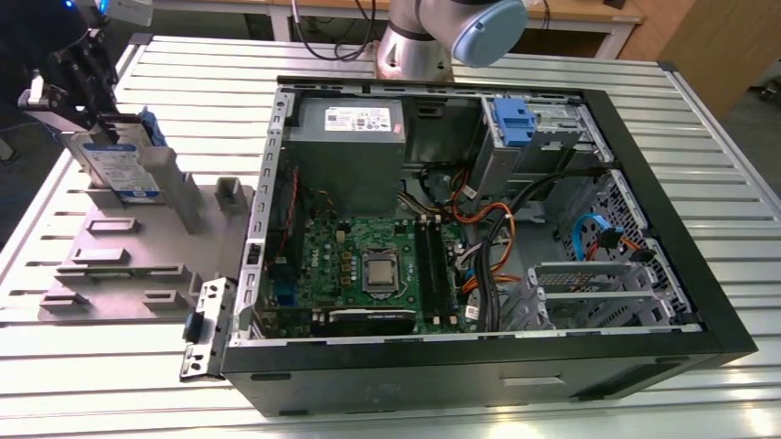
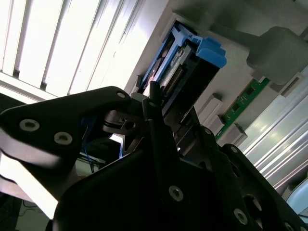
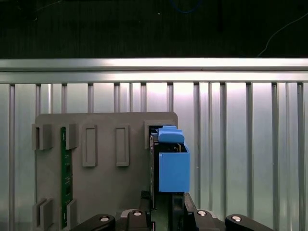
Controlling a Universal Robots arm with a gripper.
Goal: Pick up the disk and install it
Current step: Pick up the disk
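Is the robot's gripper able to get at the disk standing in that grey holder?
Yes. The gripper is right at the top of the disk, which stands upright in the grey holder outside the computer case. Nothing sits between them, and the disk's top edge is already held by the gripper.

Light is glaring off the slatted table [image 2: 57, 43] at ten o'clock in the second wrist view, shadow is darkening six o'clock; the exterior view is looking evenly lit.
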